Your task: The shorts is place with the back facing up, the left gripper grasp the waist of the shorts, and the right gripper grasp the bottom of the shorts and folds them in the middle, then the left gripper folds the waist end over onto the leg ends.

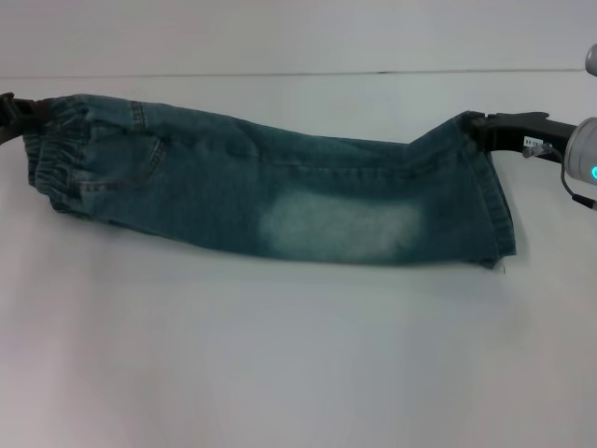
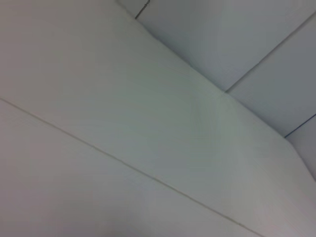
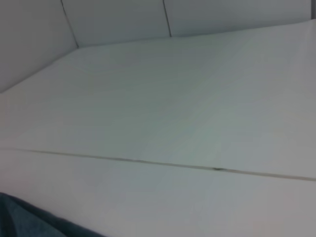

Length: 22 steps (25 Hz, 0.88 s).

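The left end effector is reaching in low from the left edge of the head view and clamping the elastic waist of the shorts, while the right end effector is extending level from the right edge on its silver wrist and gripping the far corner of the bottom of the shorts. The shorts are lying folded lengthwise on the white table, stretching between the two end effectors, with the long axis running left to right, waist at the left end effector and hems at the right one.
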Available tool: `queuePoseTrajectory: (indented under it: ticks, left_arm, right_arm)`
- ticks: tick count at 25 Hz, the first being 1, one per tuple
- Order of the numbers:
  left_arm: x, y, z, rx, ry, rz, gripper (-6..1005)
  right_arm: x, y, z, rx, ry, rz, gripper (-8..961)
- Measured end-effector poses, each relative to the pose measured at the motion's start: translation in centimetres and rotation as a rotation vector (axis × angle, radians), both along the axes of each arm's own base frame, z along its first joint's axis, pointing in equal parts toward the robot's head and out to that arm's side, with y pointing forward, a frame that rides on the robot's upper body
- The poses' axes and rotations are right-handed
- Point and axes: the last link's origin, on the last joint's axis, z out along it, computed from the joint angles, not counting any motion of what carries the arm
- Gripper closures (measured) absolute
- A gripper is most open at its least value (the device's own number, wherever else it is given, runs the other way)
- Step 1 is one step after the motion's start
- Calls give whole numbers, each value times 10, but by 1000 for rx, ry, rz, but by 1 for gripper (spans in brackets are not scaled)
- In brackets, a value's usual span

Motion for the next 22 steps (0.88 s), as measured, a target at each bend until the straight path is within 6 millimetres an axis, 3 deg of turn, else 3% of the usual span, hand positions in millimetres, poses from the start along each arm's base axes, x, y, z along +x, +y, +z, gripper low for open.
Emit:
queuePoseTrajectory:
  ticks: [22]
  left_arm:
    - [-11,3,-2,53,29,57,808]
  right_arm:
    - [17,-6,5,91,33,-52,905]
